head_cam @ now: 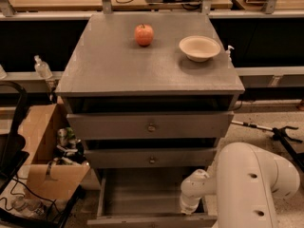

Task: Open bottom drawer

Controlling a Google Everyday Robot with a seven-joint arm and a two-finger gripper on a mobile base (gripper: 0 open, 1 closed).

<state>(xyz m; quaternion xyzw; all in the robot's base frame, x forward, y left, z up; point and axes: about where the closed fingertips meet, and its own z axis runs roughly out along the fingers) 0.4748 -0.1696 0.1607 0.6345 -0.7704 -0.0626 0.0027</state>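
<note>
As apple (144, 34) and bowl (200, 48) sit above, gripper (188, 207) occupies bottom drawer (142, 194).

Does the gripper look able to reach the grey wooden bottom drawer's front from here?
Probably yes: the gripper sits low at the right side of the pulled-out grey wooden bottom drawer, just behind its front, nothing visible between.
</note>
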